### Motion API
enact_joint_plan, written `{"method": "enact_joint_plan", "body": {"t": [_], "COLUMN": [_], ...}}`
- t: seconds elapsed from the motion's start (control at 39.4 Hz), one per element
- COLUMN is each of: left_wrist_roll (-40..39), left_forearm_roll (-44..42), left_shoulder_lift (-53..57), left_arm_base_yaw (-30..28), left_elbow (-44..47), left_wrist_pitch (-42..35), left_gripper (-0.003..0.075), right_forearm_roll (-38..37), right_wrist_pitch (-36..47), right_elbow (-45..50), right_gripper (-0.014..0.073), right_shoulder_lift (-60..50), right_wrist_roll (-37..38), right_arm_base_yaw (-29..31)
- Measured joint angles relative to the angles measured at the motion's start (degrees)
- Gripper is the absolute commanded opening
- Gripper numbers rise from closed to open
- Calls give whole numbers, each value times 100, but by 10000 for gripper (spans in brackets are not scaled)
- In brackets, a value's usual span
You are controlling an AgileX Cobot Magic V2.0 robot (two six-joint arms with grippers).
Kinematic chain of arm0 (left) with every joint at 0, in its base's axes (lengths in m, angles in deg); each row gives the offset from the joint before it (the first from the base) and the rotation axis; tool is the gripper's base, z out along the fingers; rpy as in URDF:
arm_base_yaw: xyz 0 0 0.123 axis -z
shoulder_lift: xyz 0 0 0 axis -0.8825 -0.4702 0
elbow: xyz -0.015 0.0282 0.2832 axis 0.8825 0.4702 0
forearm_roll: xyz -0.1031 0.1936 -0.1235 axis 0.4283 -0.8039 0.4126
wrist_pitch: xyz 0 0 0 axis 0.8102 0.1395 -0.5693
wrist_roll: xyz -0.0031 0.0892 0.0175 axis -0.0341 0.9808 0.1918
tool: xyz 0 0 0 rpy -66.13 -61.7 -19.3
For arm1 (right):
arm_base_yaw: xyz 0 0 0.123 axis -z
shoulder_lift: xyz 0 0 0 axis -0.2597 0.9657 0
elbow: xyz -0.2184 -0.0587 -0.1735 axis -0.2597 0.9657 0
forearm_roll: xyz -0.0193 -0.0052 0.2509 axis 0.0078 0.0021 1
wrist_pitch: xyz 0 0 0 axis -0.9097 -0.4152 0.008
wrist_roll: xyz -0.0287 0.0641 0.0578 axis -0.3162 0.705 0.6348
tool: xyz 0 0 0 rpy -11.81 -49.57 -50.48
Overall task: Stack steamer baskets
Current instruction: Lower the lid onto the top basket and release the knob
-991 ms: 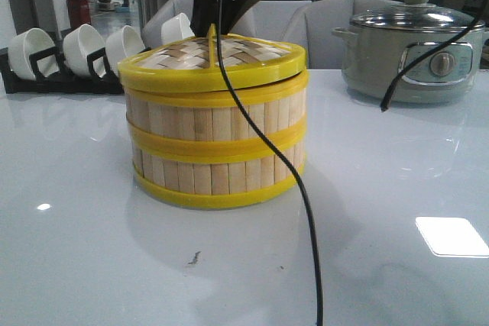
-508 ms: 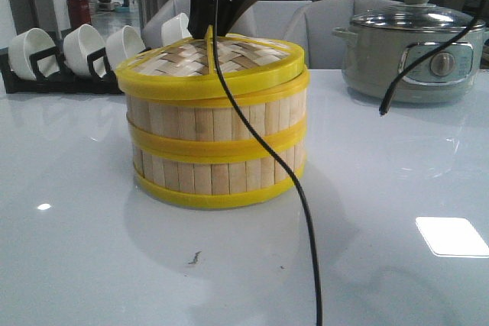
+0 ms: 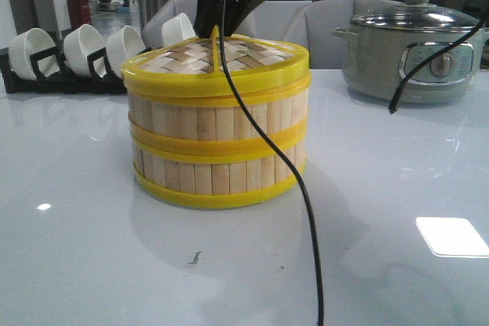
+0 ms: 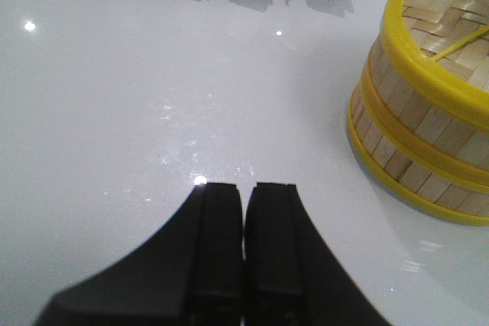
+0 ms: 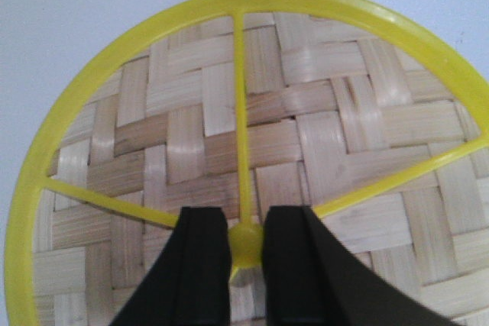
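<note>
You are looking at two steamer baskets (image 3: 218, 143) standing one on the other in the middle of the tabletop (image 3: 84, 250), well clear of every edge. On top of them the woven lid (image 3: 221, 62) is now lying nearly level, its yellow rim meeting the upper basket's rim almost all the way round. Half a second ago it was already sitting nearly level; a second ago it was much the same. So the lid is resting on the upper basket, and by my reading the stacking itself is done and only the release is left.

Your right gripper (image 5: 244, 253) is pinching the lid's yellow knob (image 5: 244, 248) between narrowed fingers, directly above the stack. Your left gripper (image 4: 244, 253) is hovering over bare tabletop beside the stack, its fingers pressed together with nothing between them.

Toward the far right corner the electric pot (image 3: 409, 55) is standing apart, and a black cable (image 3: 263, 143) is hanging down across the front of the baskets.
</note>
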Motion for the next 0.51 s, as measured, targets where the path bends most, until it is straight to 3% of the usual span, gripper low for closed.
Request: {"method": "enact_joint_plan", "body": {"t": [0.36,0.41,0.51], "left_wrist_roll": [0,0,0], "left_forearm_roll": [0,0,0], "left_shoulder_lift": [0,0,0], "left_arm_base_yaw": [0,0,0], "left_elbow": [0,0,0], "left_wrist_pitch": [0,0,0], "left_gripper": [85,85,85], "right_forearm_roll": [27,27,31], "right_wrist_pitch": [0,0,0], "right_elbow": [0,0,0], "right_gripper": [36,64,221], "right_shoulder_lift": [0,0,0], "right_wrist_roll": [0,0,0], "right_arm_base_yaw": [13,13,23]}}
